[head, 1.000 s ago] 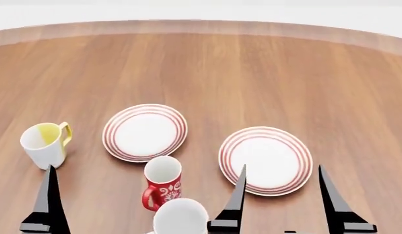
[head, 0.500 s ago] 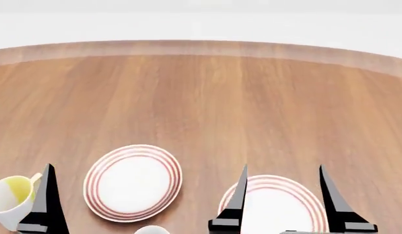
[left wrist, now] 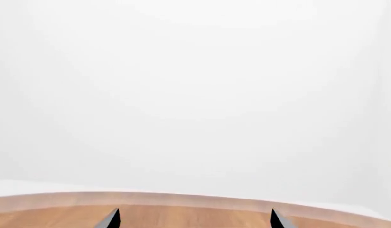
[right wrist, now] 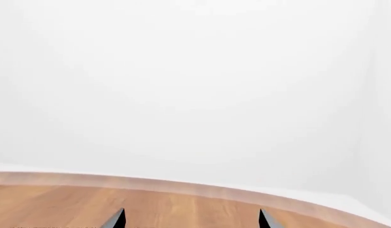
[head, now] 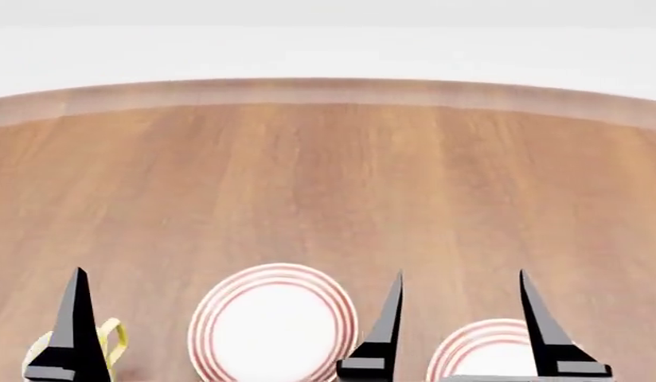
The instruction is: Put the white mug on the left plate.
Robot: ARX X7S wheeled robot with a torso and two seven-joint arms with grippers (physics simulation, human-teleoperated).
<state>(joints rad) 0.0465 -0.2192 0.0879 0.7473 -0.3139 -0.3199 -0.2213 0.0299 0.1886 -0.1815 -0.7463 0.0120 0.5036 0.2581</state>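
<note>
The white mug is out of view. In the head view the left plate (head: 273, 326), white with red rings, lies at the bottom edge, partly cut off. My right gripper (head: 461, 318) hangs open just right of it, its dark fingers straddling the other plate (head: 483, 352). One finger (head: 77, 326) of my left arm shows at the far left, left of the left plate. The left gripper (left wrist: 193, 218) is open with nothing between its tips, only table beyond. In its own wrist view the right gripper (right wrist: 191, 218) is also open and empty.
A mug with a yellow handle (head: 112, 341) peeks out beside my left finger at the bottom left. The round wooden table (head: 328, 175) stretches away to its far rim (head: 328, 89), with a white background behind.
The head view has swung up and away: both plates slid down toward the bottom edge and shifted right. The red mug and the white mug dropped out of view. Both grippers stay open.
</note>
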